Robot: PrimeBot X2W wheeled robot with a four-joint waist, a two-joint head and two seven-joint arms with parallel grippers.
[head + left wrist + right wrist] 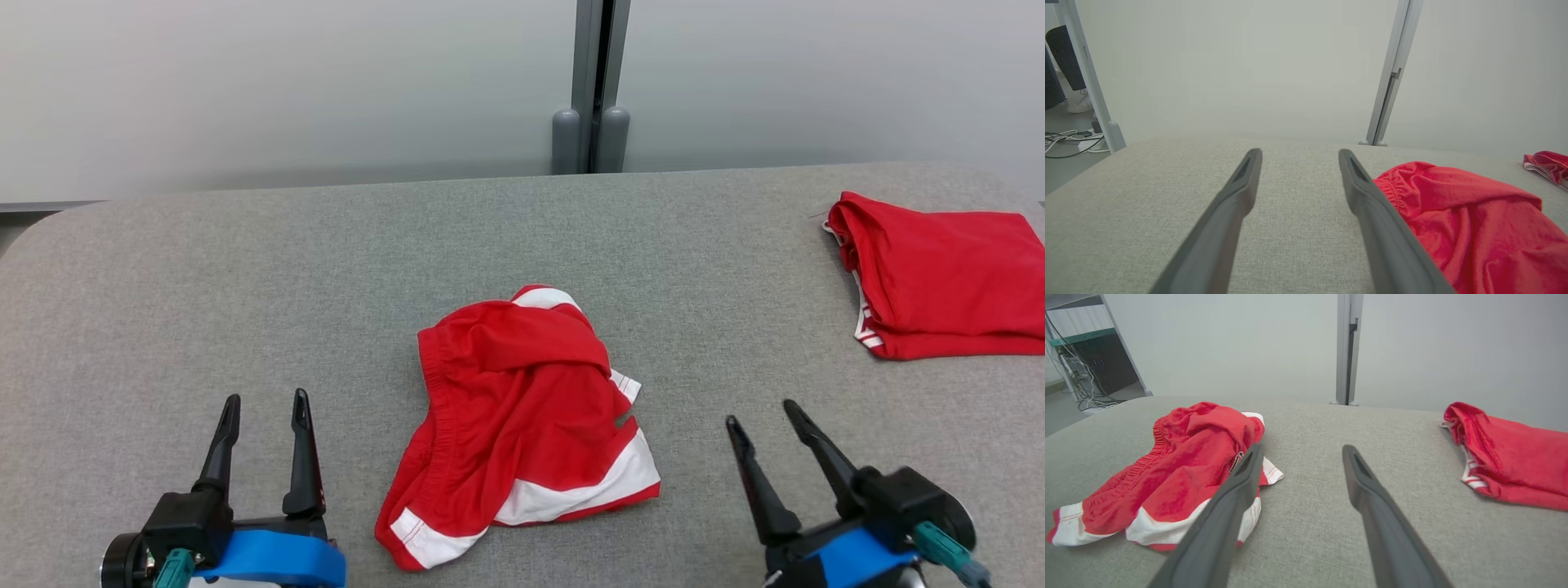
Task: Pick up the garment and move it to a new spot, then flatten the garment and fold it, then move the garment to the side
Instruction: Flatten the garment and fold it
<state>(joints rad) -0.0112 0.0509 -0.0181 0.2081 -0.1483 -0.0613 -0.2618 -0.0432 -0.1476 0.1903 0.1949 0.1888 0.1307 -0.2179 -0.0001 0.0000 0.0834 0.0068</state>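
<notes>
Crumpled garment (522, 425), perhaps shorts, grey surface (245, 286)

Garment (522, 416): we see bright red cloth with broad white bands at the hems, and thin red stitching runs across the white.
Folded garment (947, 278): we see the same red, plain on top, with a white edge crossed by thin red stripes.
Table (245, 286): we see an even mid grey with a fine woven fleck, which looks closer to beige in the wrist views.
Left gripper (267, 398): we see 2 black fingers, a black body, a blue band and a teal plug.
Right gripper (761, 412): we see 2 black fingers, a blue band and a teal plug.
Wall (286, 82): we see plain pale grey-white.
Post (600, 82): we see mid grey with 1 dark slit down the middle.
</notes>
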